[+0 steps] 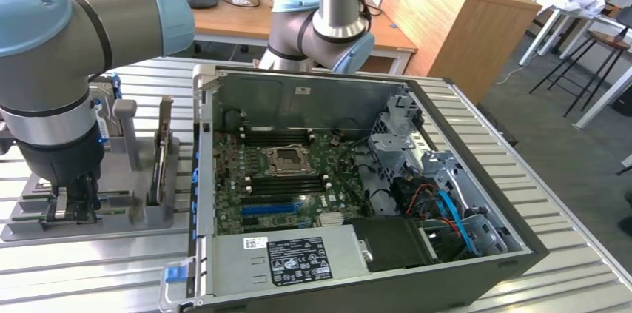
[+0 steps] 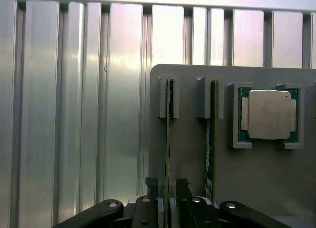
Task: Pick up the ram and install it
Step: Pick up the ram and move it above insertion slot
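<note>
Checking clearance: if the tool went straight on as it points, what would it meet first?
Probably the ram, standing edge-on between the tool's part-shut fingers; behind it, the grey holder. Depth is unclear.

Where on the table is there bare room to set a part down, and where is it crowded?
Free: table slats on the camera's side of the grey holder, and again to the exterior view's right of the computer case. Crowded: the holder, where the gripper straddles the ram.
</note>
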